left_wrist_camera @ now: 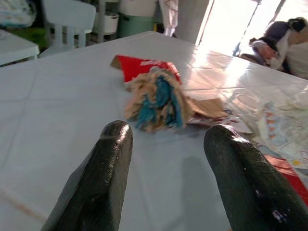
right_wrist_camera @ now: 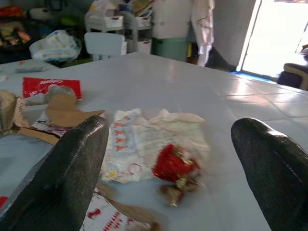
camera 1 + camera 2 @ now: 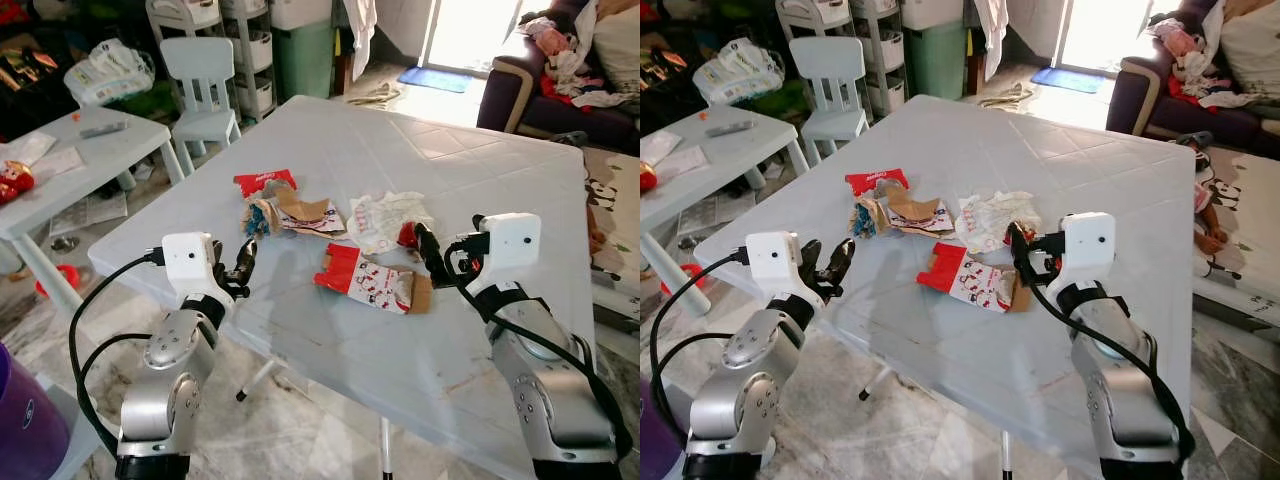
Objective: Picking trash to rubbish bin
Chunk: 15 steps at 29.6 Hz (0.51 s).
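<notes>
Left gripper (image 3: 244, 262) hovers open at table (image 3: 420, 150) edge, aimed at blue-tan crumpled wad (image 1: 156, 100) w/ red wrapper (image 3: 264, 181) behind. Torn red-white carton (image 3: 368, 281) center. Right gripper (image 2: 168, 163) open, near small red wrapper (image 2: 172, 167) touching white crumpled paper (image 2: 144, 139).

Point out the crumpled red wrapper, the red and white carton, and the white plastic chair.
crumpled red wrapper (image 2: 174, 166): right wrist view, its red middle.
red and white carton (image 3: 370, 281): left eye view, its printed face.
white plastic chair (image 3: 201, 58): left eye view, its backrest.
</notes>
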Available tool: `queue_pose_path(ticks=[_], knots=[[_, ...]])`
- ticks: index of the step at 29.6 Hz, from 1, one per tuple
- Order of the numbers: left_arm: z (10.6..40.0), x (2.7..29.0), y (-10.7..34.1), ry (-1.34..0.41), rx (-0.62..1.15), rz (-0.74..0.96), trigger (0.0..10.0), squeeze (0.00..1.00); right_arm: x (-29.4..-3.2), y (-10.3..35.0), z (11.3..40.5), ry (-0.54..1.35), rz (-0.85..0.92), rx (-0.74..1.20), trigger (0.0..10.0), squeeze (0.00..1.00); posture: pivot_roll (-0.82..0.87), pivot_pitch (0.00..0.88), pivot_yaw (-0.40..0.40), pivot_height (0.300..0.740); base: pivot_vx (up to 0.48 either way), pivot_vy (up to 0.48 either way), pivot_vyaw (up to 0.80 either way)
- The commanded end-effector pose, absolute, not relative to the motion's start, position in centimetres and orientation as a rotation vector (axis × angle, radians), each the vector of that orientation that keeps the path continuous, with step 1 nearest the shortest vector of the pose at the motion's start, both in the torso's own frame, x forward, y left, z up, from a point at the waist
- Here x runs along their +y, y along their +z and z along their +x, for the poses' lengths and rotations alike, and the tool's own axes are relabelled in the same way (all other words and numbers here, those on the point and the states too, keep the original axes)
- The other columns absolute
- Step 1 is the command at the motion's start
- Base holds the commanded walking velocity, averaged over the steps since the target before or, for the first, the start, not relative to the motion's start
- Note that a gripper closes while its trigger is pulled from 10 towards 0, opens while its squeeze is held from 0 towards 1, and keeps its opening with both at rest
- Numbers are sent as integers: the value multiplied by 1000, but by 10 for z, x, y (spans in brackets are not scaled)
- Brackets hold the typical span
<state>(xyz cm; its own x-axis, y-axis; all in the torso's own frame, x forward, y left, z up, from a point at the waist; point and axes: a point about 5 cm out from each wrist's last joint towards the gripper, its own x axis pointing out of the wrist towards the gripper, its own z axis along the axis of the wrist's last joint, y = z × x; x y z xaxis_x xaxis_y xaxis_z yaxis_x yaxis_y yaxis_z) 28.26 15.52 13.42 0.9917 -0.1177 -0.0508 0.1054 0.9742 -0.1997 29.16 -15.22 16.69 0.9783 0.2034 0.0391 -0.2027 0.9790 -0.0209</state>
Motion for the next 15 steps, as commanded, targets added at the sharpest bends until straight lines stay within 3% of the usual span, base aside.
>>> queue_pose_path(ticks=[1, 7, 15], knots=[[276, 153, 137, -101, 39, -178, 10000, 0, -151, 167, 298, 221, -36, -31, 10000, 0, 59, 52, -66, 740, 0, 0, 0], [259, 147, 135, -106, 17, -110, 10000, 0, -147, 160, 310, 250, -51, 7, 10000, 0, 86, 58, -92, 740, 0, 0, 0], [209, 152, 122, -40, 52, -84, 10000, 0, -126, 135, 337, 341, -134, 150, 10000, 0, 158, 72, -127, 740, 0, 0, 0]])
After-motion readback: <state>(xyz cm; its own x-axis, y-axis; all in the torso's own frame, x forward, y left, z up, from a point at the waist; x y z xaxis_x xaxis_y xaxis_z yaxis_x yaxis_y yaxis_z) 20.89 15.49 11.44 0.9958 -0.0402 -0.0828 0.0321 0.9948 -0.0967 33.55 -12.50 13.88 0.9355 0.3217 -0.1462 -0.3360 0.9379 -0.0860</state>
